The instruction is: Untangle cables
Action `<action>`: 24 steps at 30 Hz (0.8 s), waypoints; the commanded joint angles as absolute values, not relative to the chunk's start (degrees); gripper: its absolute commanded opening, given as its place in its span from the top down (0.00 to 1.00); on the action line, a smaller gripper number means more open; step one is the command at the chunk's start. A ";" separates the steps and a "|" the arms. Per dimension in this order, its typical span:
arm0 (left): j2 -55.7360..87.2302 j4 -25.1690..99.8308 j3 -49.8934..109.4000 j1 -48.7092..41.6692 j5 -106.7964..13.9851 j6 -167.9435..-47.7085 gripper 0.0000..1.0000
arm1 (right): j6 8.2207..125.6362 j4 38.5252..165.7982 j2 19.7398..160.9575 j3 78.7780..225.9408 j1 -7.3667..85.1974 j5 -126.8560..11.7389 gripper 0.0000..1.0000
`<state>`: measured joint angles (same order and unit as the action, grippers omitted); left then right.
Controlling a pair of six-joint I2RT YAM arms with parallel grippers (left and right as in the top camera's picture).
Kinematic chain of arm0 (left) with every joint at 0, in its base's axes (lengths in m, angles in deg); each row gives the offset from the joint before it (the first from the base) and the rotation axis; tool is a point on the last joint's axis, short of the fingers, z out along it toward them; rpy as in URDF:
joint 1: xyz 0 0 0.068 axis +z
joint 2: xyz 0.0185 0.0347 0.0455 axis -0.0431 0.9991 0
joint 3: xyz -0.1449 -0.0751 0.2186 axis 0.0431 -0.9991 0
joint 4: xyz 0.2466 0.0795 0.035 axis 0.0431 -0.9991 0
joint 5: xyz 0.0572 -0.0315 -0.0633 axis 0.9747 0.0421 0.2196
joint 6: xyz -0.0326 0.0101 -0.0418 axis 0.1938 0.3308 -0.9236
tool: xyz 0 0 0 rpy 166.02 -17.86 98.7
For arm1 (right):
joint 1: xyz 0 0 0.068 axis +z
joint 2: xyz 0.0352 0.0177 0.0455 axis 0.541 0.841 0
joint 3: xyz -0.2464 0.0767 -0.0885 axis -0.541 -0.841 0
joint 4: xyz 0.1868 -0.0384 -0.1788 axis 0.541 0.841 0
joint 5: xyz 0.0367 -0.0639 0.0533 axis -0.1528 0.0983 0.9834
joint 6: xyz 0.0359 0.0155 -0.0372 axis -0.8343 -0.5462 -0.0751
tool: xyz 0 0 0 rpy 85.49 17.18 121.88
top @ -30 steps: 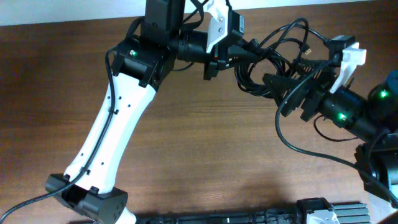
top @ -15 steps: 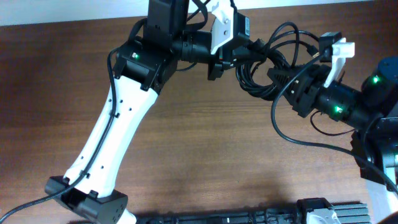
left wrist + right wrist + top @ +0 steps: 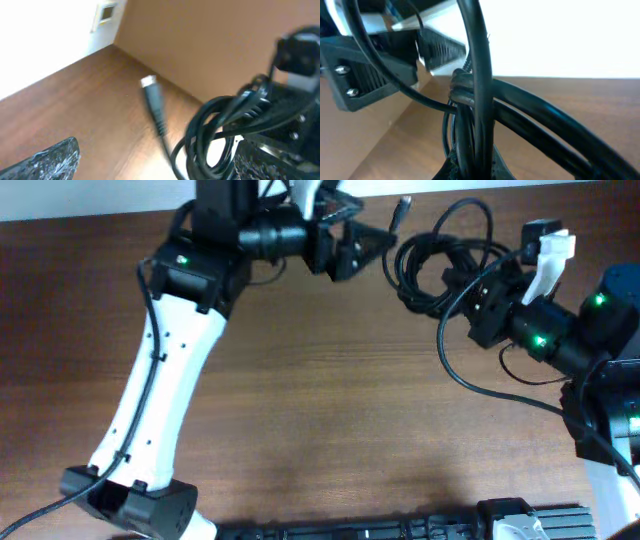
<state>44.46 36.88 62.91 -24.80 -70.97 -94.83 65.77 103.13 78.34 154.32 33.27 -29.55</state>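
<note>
The cables [image 3: 432, 260] form a bundle of black loops at the table's far right, lifted off the wood. One light-tipped plug [image 3: 403, 204] sticks out toward the back. My right gripper [image 3: 455, 282] is shut on the bundle; in the right wrist view the cords [image 3: 472, 105] run straight up from between its jaws [image 3: 472, 172]. My left gripper [image 3: 372, 240] is open just left of the bundle and holds nothing. In the left wrist view the loops [image 3: 222, 125] and the plug [image 3: 150, 85] lie ahead, between its spread fingers [image 3: 55, 160].
The brown wooden table [image 3: 330, 400] spreads below both arms. A white wall edge [image 3: 100, 195] runs along the back. A dark rail [image 3: 400, 530] lies along the front edge. The left arm's black wire [image 3: 160, 350] runs down its white link.
My left gripper has opened, let go of the bundle and drawn back to the left. My right gripper has shut on the bundle and now holds it alone.
</note>
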 commanded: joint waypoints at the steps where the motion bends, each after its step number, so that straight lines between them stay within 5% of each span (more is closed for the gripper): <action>1: 42.84 36.58 63.19 -23.51 -73.05 -106.70 0.01 | 65.77 99.94 77.33 155.43 33.37 -30.53 0.96; 9: 42.84 37.15 63.19 -22.77 -78.75 -106.42 0.04 | 65.79 95.27 74.75 155.43 33.37 -30.47 0.96; 16: 42.84 40.73 63.19 -22.83 -88.76 -102.74 0.52 | 72.74 94.41 74.67 155.43 33.37 -22.16 0.96; 24: 42.84 41.98 63.19 -22.83 -103.67 -86.92 0.39 | 79.34 93.93 74.67 155.43 33.37 -19.63 0.96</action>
<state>44.28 41.82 62.91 -23.07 -99.41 -91.42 77.97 94.59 75.28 154.32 33.27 -20.89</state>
